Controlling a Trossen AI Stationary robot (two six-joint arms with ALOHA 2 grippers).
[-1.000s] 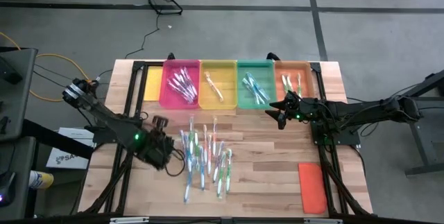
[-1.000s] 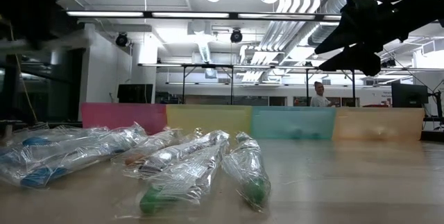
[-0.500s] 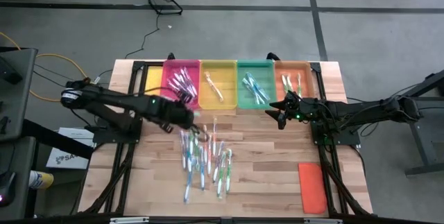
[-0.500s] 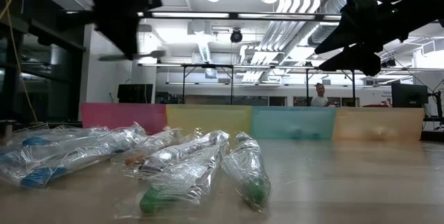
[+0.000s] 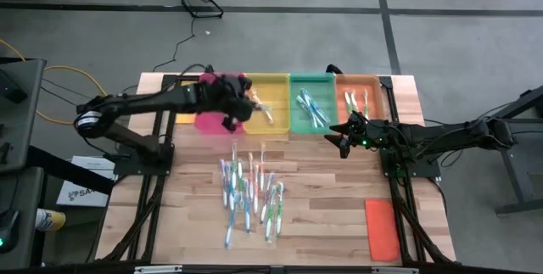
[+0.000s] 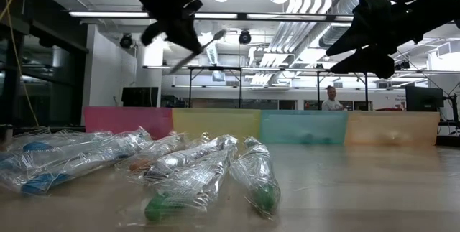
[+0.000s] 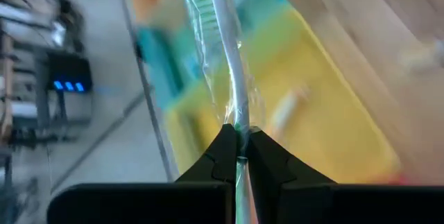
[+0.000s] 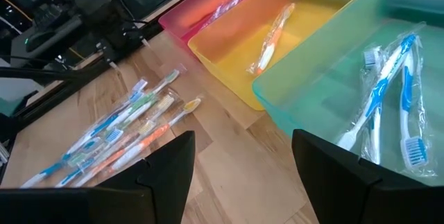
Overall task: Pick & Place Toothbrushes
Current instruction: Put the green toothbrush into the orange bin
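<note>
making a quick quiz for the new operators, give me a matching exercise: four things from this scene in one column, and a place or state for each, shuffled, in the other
Things
1. left pincer
2. right pincer
3. orange lid
4. loose toothbrushes

Places or states
A. lying flat at the table's near right corner
B. open and holding nothing, in front of the green tray
C. piled in wrappers at the middle of the table
D. shut on a wrapped toothbrush, up over the trays near the yellow tray

Pairs: 1-D, 2-B, 3-A, 4-C
</note>
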